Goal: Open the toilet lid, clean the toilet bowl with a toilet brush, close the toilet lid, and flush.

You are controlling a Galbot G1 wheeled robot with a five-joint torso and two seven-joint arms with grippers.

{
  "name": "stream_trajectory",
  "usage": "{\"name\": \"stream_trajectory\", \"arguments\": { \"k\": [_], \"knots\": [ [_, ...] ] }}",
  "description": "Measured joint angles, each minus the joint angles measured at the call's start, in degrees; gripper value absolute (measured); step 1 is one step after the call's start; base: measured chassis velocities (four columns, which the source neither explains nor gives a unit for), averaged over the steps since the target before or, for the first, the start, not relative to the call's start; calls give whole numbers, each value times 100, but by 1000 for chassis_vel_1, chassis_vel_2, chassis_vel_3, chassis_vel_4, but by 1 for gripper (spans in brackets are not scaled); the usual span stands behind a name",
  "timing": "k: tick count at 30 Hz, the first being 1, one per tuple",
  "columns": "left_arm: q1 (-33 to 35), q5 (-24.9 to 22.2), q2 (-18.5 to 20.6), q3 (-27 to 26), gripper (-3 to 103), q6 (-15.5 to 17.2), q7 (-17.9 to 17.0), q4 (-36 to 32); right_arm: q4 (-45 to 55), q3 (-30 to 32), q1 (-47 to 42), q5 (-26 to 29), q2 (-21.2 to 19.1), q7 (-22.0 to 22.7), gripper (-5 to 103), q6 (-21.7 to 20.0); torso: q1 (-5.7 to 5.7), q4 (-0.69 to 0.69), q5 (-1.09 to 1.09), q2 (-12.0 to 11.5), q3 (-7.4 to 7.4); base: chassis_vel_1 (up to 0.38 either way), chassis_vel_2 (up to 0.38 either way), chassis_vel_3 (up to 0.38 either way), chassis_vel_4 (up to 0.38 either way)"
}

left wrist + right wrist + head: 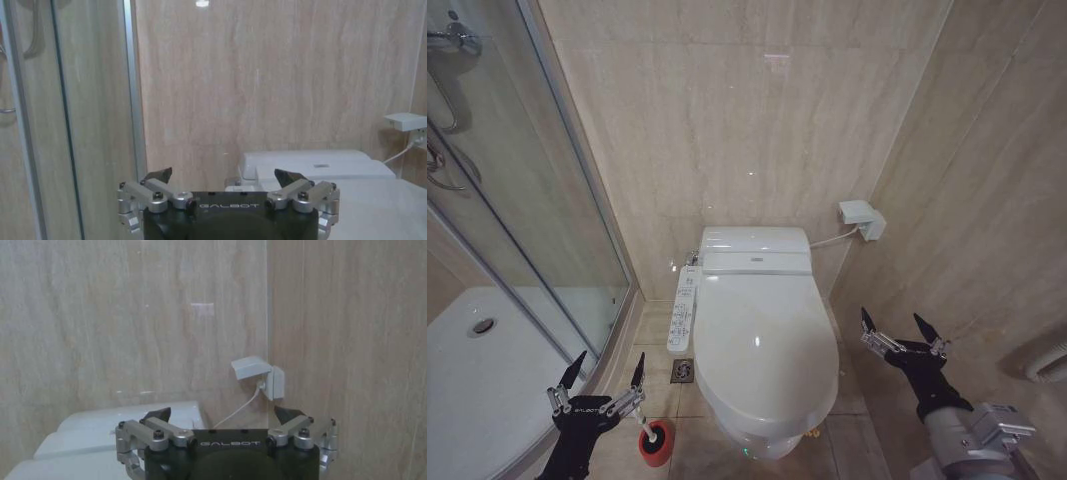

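The toilet lid (762, 335) lies shut over the bowl, glossy white. The toilet bowl is hidden under it. The toilet brush (647, 431) stands in a red holder cup (656, 443) on the floor at the toilet's front left; its white handle points up. My left gripper (609, 368) is open, just above and left of the brush. My right gripper (899, 325) is open too, to the right of the lid, holding nothing. In the wrist views the left gripper (225, 176) and right gripper (222, 412) face the back wall.
A glass shower enclosure (527, 200) with a white tray (487, 370) stands at the left. The side button panel (683, 312) runs along the toilet's left. A floor drain (683, 371) sits beside it. A white wall socket box (862, 219) with a cable is behind the toilet at right.
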Motion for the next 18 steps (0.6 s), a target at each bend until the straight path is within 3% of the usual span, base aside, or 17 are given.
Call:
{"name": "stream_trajectory", "arguments": {
  "k": [18],
  "knots": [
    [0, 0, 0, 0, 100, 0, 0, 0, 0, -2, 1, -4, 0, 1, 100, 2, 0, 0, 0, 0, 0, 0, 0, 0, 0]
  ]
}}
